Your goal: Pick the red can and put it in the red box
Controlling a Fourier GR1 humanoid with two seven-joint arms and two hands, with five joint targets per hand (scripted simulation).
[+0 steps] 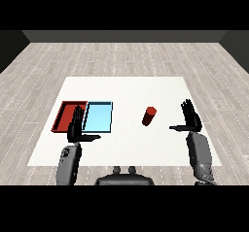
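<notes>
The red can (149,116) stands upright on the white table (126,92), right of centre. My right hand (190,119) is open to the right of the can, fingers straight and thumb pointing toward it, with a gap between them. At the table's left lies the red tray (65,113), holding nothing. My left hand (76,127) is open, fingers straight, over the near edge between the red tray and the light blue tray (98,117).
The light blue tray lies right beside the red tray, between it and the can. Grey wood floor surrounds the table on all sides.
</notes>
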